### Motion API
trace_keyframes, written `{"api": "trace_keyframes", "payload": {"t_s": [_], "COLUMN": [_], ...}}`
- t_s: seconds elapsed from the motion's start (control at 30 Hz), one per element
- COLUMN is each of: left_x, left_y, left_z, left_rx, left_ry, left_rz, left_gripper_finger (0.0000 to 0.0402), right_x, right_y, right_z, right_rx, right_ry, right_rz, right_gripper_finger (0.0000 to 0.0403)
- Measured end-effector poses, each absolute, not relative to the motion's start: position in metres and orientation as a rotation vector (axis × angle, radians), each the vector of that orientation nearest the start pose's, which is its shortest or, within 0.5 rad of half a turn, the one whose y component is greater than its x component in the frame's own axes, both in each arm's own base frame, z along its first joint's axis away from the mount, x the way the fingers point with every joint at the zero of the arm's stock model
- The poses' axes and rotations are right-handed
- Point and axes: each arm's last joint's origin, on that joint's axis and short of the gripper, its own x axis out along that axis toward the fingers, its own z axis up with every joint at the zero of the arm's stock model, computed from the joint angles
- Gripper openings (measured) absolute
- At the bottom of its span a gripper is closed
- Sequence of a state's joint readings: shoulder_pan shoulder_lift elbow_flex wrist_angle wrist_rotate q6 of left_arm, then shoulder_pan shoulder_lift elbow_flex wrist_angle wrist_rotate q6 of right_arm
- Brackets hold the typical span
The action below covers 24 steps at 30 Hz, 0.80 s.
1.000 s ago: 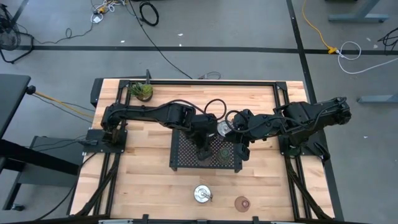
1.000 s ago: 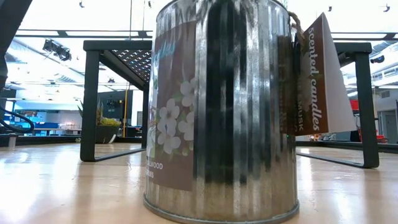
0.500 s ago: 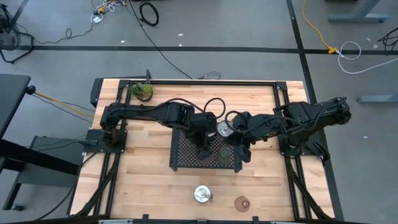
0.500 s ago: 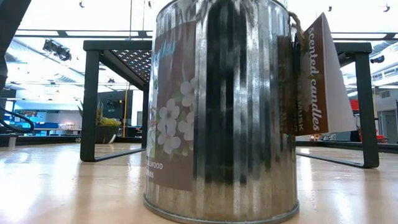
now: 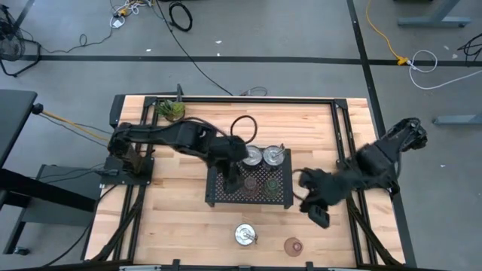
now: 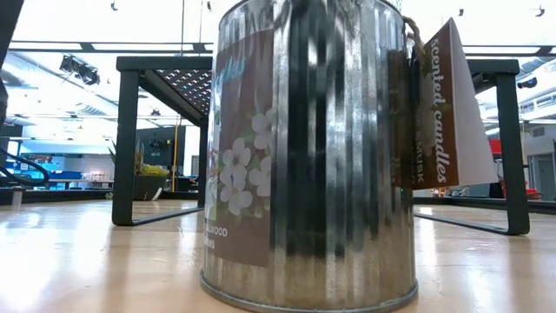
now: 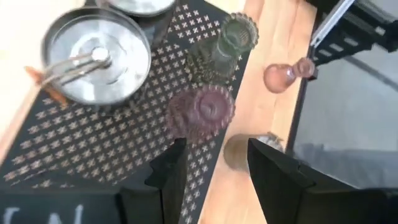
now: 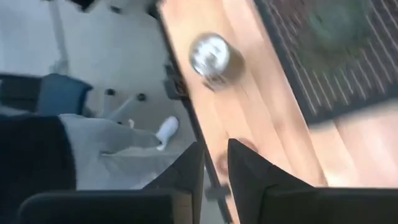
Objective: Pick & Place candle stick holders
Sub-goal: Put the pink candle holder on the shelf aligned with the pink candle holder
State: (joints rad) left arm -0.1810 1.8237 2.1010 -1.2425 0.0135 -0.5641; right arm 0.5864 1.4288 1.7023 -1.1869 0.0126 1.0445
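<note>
Black mesh tray (image 5: 250, 197) crowded with four holders and left gripper (image 5: 232, 183) above it, bare wood at the tray's left, right gripper (image 5: 318, 211) over bare wood at the tray's right

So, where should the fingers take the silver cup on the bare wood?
Grip the silver cup across its round wall, just below the rim, coming straight down from above. It stands upright with its mouth up, and the table is free on both sides for the fingers.
</note>
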Motion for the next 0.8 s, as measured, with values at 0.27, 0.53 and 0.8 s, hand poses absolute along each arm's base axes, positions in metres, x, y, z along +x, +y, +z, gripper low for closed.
{"api": "trace_keyframes", "payload": {"t_s": [0.27,0.53,0.8], "left_x": [0.321,0.3,0.288], "left_y": [-0.101,-0.142,-0.165], "left_z": [0.414,0.412,0.413], "left_rx": [-0.308,-0.162,-0.174], "left_ry": [1.036,0.997,0.947], "left_rz": [0.09,0.176,0.209], "left_gripper_finger": [0.0172,0.0172,0.0172], "right_x": [0.197,0.194,0.19], "right_y": [0.185,0.21,0.213], "right_z": [0.376,0.305,0.253], "right_rx": [0.874,0.955,1.056], "right_ry": [1.151,1.173,1.191], "right_rz": [-0.162,-0.22,-0.262], "right_gripper_finger": [0.0073,0.0073,0.0075]}}
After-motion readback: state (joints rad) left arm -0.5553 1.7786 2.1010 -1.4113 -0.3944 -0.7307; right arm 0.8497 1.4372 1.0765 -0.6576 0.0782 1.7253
